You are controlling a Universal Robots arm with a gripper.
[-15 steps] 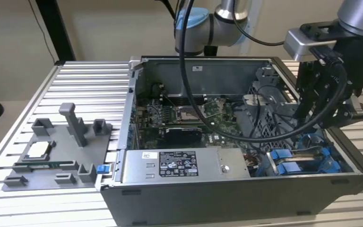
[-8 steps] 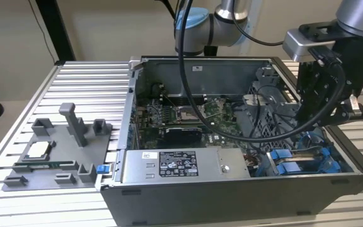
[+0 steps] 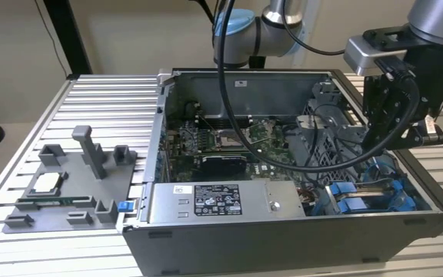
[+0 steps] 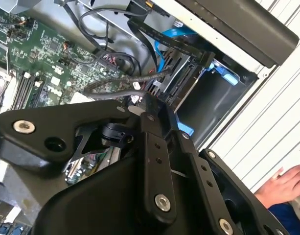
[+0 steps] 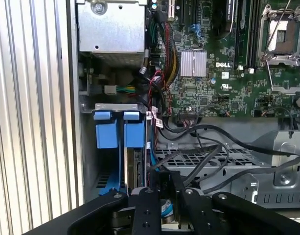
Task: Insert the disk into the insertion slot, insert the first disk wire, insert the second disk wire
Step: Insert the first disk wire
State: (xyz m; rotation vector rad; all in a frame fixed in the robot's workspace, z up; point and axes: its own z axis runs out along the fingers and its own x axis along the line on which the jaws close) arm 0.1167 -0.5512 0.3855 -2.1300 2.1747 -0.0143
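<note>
Exterior view's left: grey fixture [image 3: 67, 184], lying on the slatted surface [image 3: 106, 98].
Centre: open computer case [image 3: 283, 242]. Grey power-supply box [image 3: 214, 202] at its near edge, motherboard [image 3: 221, 144] behind.
Exterior view's right: my tool [image 3: 379, 135], among black cables [image 3: 306, 164] just above the insertion slot [image 3: 368, 196]. I cannot tell whether it is open or closed.
The disk [image 4: 181, 73] sits in that slot, seen end-on in the second wrist view.
A person's hand [image 4: 287, 183] is outside the case.

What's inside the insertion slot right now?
In the first wrist view the insertion slot holds blue rails and a narrow dark edge beside them. The gripper and black cables cover the rest, so I cannot tell whether the disk is seated.
</note>
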